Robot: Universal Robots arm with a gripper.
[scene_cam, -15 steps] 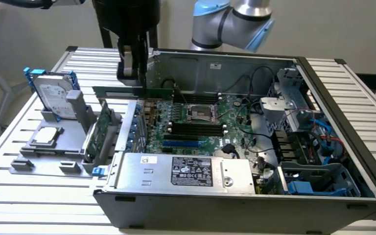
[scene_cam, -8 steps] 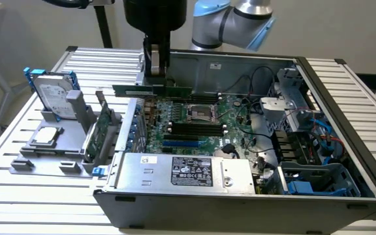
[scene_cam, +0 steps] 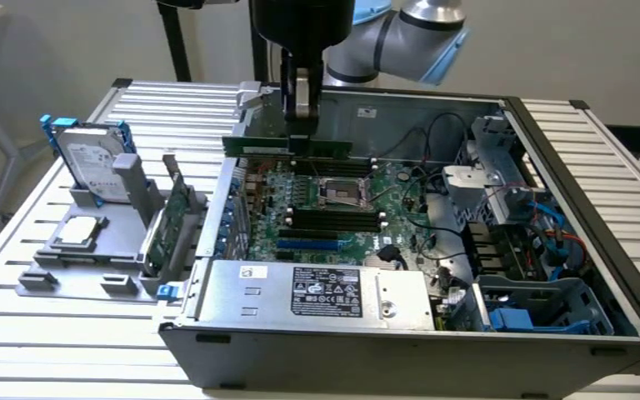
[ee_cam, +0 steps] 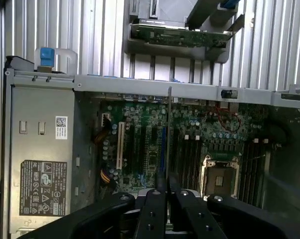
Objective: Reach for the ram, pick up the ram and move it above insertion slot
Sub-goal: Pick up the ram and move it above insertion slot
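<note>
In the wrist view, the gripper [ee_cam: 166, 196] has its two dark fingers [ee_cam: 155, 209] closed onto the ram [ee_cam: 168, 134], seen edge-on as a thin vertical line rising from between them. Beyond it lies the motherboard [ee_cam: 190, 144] with its CPU socket [ee_cam: 221, 175], and to one side the power supply [ee_cam: 38, 159]. In the exterior view, the gripper [scene_cam: 301, 117] hangs over the open computer case [scene_cam: 587, 250], holding the ram [scene_cam: 289, 147] horizontally, clear above the motherboard [scene_cam: 332, 208] and its memory slots [scene_cam: 326, 221]. At the exterior view's left, a grey fixture [scene_cam: 87, 250] carries a hard drive [scene_cam: 89, 167] and an expansion card [scene_cam: 170, 225].
</note>
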